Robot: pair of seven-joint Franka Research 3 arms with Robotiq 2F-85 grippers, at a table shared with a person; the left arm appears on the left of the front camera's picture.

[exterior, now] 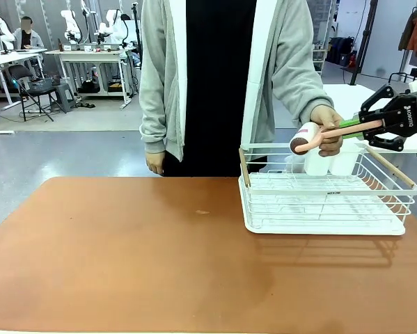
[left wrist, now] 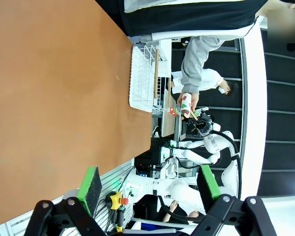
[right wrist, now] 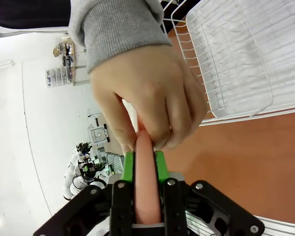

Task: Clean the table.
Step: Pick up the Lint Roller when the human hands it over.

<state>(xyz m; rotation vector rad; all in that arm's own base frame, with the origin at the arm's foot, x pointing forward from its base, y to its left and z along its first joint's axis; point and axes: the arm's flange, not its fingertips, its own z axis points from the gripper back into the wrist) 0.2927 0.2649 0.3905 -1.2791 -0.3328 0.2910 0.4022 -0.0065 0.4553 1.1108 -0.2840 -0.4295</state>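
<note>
The right end effector, at the right edge of the front view, is clamped on the thin pink handle of a sticky roller. A person's hand holds the same handle a bit nearer the roll, so this looks like a hand-over, with both holding on so that it cannot drop. The handle looks smooth and hard. The roll is a fat white tube with a dark end. They are up in the air above a white wire rack, which has thin bars and wooden grips, at the right of the frame. The worktop fills the lower half of the front view. It is wide, reddish-brown and smooth like leather, with round corners. A tiny speck lies near its middle, and the roller is likely meant for picking up bits like that. In the left wrist view, the left end effector has its green pads wide apart with nothing between them, high over the worktop.
</note>
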